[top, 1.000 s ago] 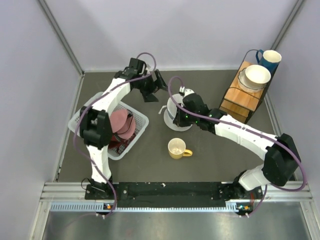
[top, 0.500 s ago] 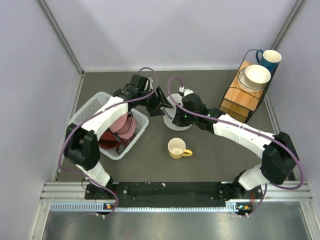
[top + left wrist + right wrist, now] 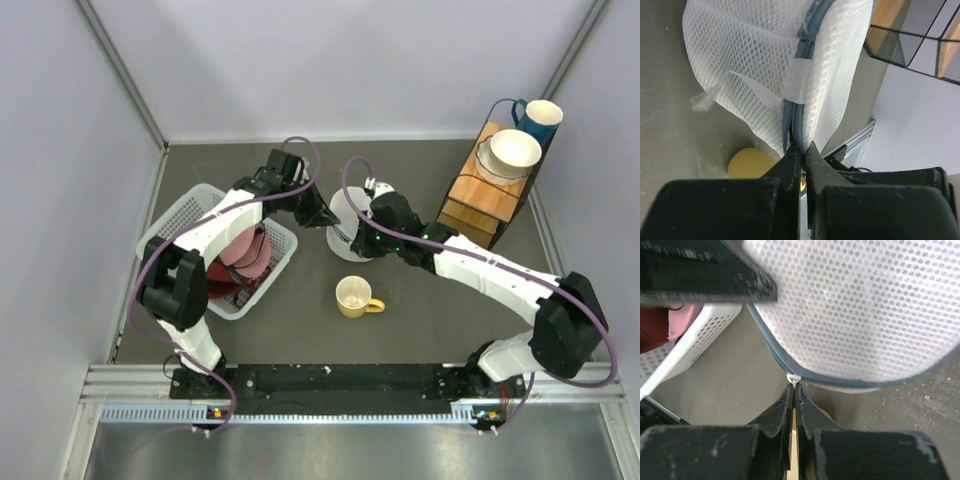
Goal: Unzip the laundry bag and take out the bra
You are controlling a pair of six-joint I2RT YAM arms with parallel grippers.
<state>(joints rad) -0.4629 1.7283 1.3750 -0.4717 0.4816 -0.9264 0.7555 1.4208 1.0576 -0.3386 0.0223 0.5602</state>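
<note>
The laundry bag (image 3: 345,208) is a white mesh pod at the table's middle, standing on edge between both grippers. In the left wrist view the laundry bag (image 3: 755,60) shows a grey-blue zipper seam (image 3: 805,45), and my left gripper (image 3: 800,149) is shut on that seam's lower end. In the right wrist view my right gripper (image 3: 794,387) is shut on the small white zipper pull (image 3: 793,377) under the laundry bag (image 3: 860,305). From above, the left gripper (image 3: 325,218) meets the bag's left side and the right gripper (image 3: 352,236) its near side. The bra is hidden.
A white lattice basket (image 3: 180,215) with pink and dark red cloth stands left of the bag. A yellow mug (image 3: 355,296) sits just in front of it. At the back right, a wooden box in a wire rack (image 3: 480,195) carries a white bowl (image 3: 512,150) and a blue mug (image 3: 540,118).
My left gripper has come from behind the basket down to the bag's left side and shut on the zipper seam. The right gripper has stayed shut on the pull.
</note>
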